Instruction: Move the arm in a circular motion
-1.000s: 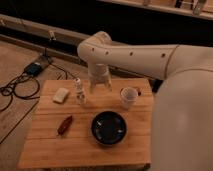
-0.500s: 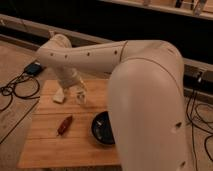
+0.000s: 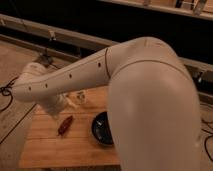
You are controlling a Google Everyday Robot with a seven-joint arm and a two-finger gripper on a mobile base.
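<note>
The arm (image 3: 145,100) is cream-white and glossy and fills the right half of the camera view. Its forearm (image 3: 70,80), marked by small dark screw holes, reaches left to a rounded joint (image 3: 27,85). From there the wrist (image 3: 50,106) bends down toward the back left part of the wooden table (image 3: 60,150). My gripper (image 3: 64,105) hangs at the end of the wrist, well above the tabletop and mostly hidden by the arm.
On the table lie a red elongated object (image 3: 65,125), a dark round bowl (image 3: 101,129) partly behind the arm, and a small clear bottle (image 3: 81,96) at the back. Cables (image 3: 6,92) lie on the floor to the left. A long ledge (image 3: 65,37) runs behind.
The arm has swung nearer the camera and to the left. It now covers the right side of the table and hides the cup and the pale object at back left.
</note>
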